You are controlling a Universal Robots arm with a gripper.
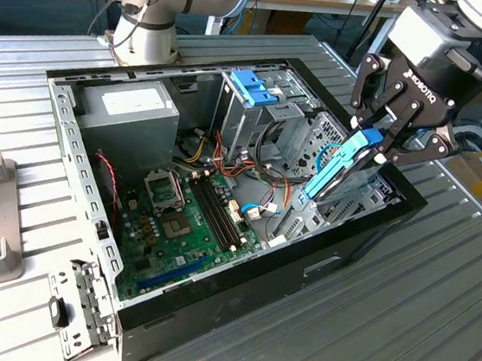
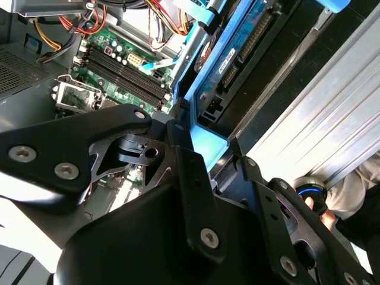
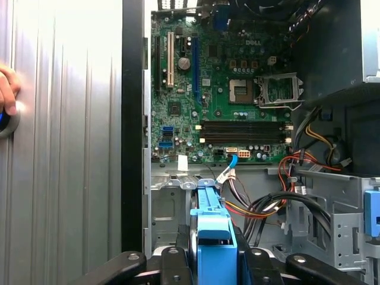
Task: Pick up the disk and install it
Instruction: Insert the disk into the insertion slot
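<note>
Claw [image 2: 206,147] on disk [image 2: 240,50], nr mobo [image 2: 113,59]

disk [image 1: 341,167]: smooth blue plastic carrier, slight gloss, around a dark metal body | hand [image 1: 372,145]: matt black links, bright metal screw heads | worktop [image 1: 438,281]: ribbed bare grey metal, dull sheen | computer case [image 1: 237,295]: matt black outer skin, unpainted perforated sheet metal inside | motherboard [image 1: 179,226]: green lacquered board

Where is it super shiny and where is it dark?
In the second wrist view the ribbed table glares nearly white; in the first wrist view the power-supply box lies in dark shadow; in the exterior view light is even on the disk held by the gripper.
</note>
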